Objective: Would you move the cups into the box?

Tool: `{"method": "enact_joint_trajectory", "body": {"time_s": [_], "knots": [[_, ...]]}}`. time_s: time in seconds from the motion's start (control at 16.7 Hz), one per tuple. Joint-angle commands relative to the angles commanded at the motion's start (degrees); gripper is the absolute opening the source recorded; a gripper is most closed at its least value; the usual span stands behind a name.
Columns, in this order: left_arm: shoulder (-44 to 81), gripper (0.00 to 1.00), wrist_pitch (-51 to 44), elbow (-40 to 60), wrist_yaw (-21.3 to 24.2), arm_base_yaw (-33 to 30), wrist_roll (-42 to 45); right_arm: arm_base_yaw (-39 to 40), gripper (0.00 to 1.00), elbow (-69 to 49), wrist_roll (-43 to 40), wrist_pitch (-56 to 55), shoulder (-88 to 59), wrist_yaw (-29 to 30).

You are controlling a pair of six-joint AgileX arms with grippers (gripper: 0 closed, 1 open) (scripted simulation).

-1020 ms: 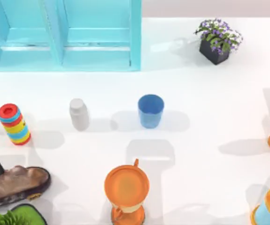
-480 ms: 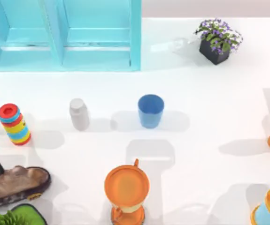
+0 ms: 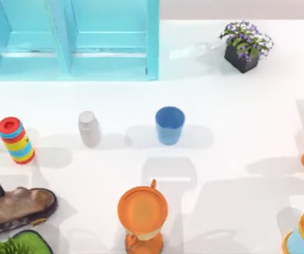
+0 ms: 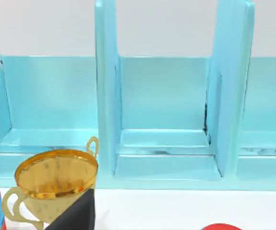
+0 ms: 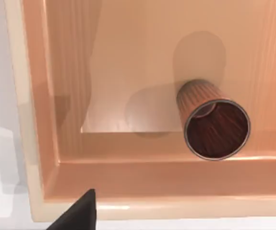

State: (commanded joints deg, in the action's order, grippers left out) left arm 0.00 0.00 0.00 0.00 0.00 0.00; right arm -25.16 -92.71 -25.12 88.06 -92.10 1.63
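Observation:
A light blue cup stands upright on the white table near the middle, with nothing touching it. In the right wrist view a ribbed reddish-brown cup with a dark inside stands on the floor of a wooden box, close to one wall. My right gripper hovers above the box, open and apart from that cup, with one dark fingertip showing. My left gripper is parked and open, facing the teal shelf, with one dark fingertip in view.
A grey-white capped bottle stands left of the blue cup, an orange lidded jug in front. The teal shelf fills the back left, a potted plant the back right. A ring stack, shoe and gold trophy are at left.
A broad shadow has spread leftward across the table's lower right. The blue cup, the bottle and the jug have not moved.

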Motion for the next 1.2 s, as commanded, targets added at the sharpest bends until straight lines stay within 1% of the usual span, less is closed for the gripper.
{"method": "enact_joint_trajectory", "body": {"time_s": [0.18, 0.54, 0.72, 0.96, 1.2], "knots": [[0.00, 1.00, 0.00, 0.00, 0.00, 0.00, 0.00, 11.91, 1.00, -7.26, 10.51, -0.17, -7.16, 1.18], [0.00, 1.00, 0.00, 0.00, 0.00, 0.00, 0.00, 38.74, 1.00, -24.69, 35.60, -1.59, -24.65, 3.70], [0.00, 1.00, 0.00, 0.00, 0.00, 0.00, 0.00, 49.67, 1.00, -32.98, 47.31, -2.83, -33.06, 4.79], [0.00, 1.00, 0.00, 0.00, 0.00, 0.00, 0.00, 60.63, 1.00, -41.81, 59.68, -4.70, -42.11, 5.87], [0.00, 1.00, 0.00, 0.00, 0.00, 0.00, 0.00, 66.19, 1.00, -46.95, 66.70, -6.11, -47.41, 6.42]]}}
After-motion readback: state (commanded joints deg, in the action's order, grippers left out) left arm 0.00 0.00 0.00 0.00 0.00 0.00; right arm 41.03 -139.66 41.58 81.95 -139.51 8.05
